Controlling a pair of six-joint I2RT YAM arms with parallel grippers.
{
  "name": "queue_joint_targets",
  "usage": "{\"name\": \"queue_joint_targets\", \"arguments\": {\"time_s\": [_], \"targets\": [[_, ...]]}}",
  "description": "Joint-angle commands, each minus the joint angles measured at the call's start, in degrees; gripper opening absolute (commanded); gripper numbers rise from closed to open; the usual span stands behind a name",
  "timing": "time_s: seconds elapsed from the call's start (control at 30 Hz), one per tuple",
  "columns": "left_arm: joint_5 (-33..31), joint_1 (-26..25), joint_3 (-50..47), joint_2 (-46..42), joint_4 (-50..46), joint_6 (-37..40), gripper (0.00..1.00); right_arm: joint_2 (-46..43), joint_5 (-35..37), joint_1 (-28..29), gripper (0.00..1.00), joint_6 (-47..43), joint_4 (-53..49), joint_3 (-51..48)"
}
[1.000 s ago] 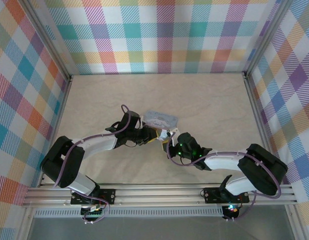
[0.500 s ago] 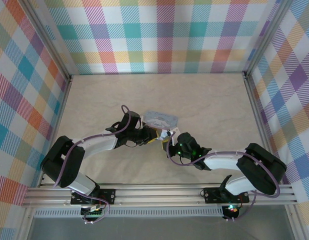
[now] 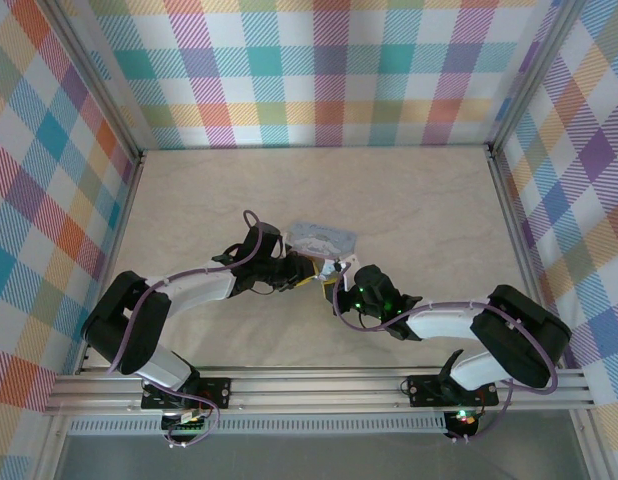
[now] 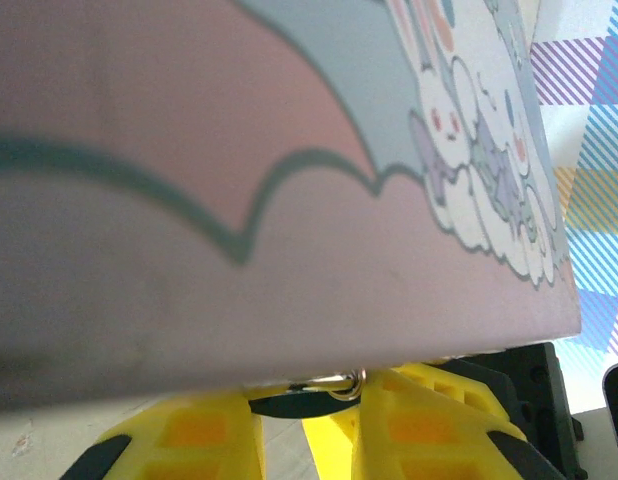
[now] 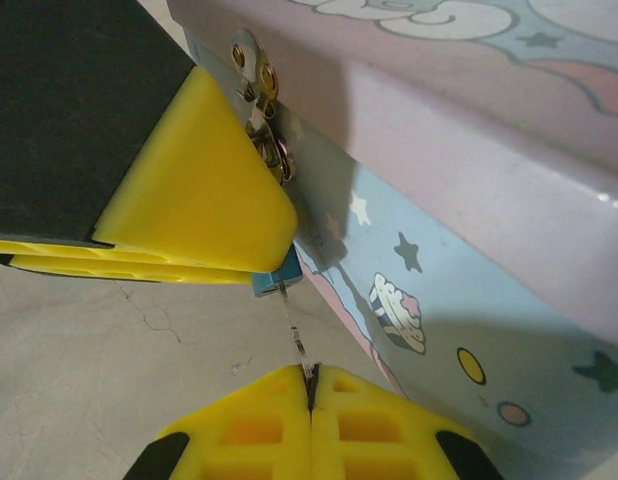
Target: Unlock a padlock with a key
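found the padlock [image 5: 277, 284] right at the tip of the left end effector [image 4: 307, 420], grasped between its yellow fingers [image 5: 189, 190], with only a small blue corner of the body peeking out under one finger. noted the silvery loop [image 4: 339, 384] just above the gap of these fingers, hooked through the hasp [image 5: 251, 62] on the front wall of the pale tin box [image 5: 469, 200]. saw the right end effector [image 5: 311, 388] clenched tight on the key [image 5: 297, 340], thin and silvery, pinched at its lower end. traced the key straight up from that end effector into the underside of the padlock body, touching it; could not tell how deep inside. saw the padlock thus between the two end effectors, the left one above it and the right one below it in the right wrist view. from the top view, found both end effectors meeting tip to tip just in front of the tin box, near the middle of the counter [image 3: 419, 200]. could not tell whether the loop was sprung open or locked, half hidden behind the left finger.
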Motion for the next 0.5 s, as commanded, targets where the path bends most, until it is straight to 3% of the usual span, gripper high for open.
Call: {"name": "queue_joint_targets", "arguments": {"time_s": [0.0, 0.47], "targets": [[1.42, -1.25, 1.54, 0.54, 2.13, -1.50, 0.20, 0.20, 0.78, 0.34, 0.01, 0.91, 5.34, 0.81], [1.11, -2.73, 2.28, 1.27, 2.71, -3.68, 0.19, 2.91, 3.05, 0.34, 0.01, -3.04, 8.41, 4.07]]}}
